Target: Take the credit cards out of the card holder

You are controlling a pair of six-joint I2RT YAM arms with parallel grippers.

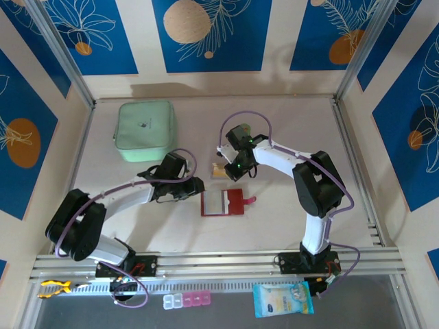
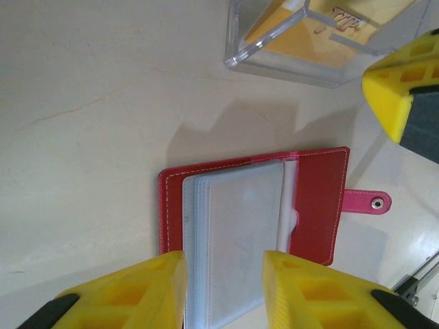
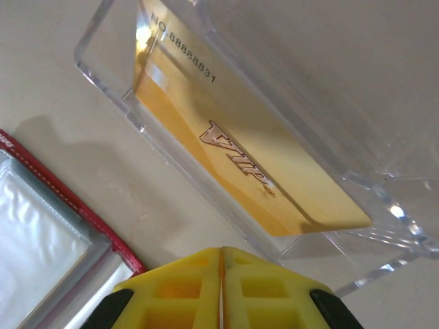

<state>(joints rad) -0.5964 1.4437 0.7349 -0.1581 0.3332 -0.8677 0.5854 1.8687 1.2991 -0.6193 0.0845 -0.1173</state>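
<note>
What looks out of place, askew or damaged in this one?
Nothing is spilled or damaged. The card holder lies open and flat. The only slightly odd thing is the gold card, which appears to lean slanted inside the clear box rather than lying flat.

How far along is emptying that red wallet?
Done: one gold card lies in the clear box, out of the open card holder. In hand: left tool straddles its clear pockets; right tool is shut, empty, by the box. Left: unclear whether cards remain in the pockets.
</note>
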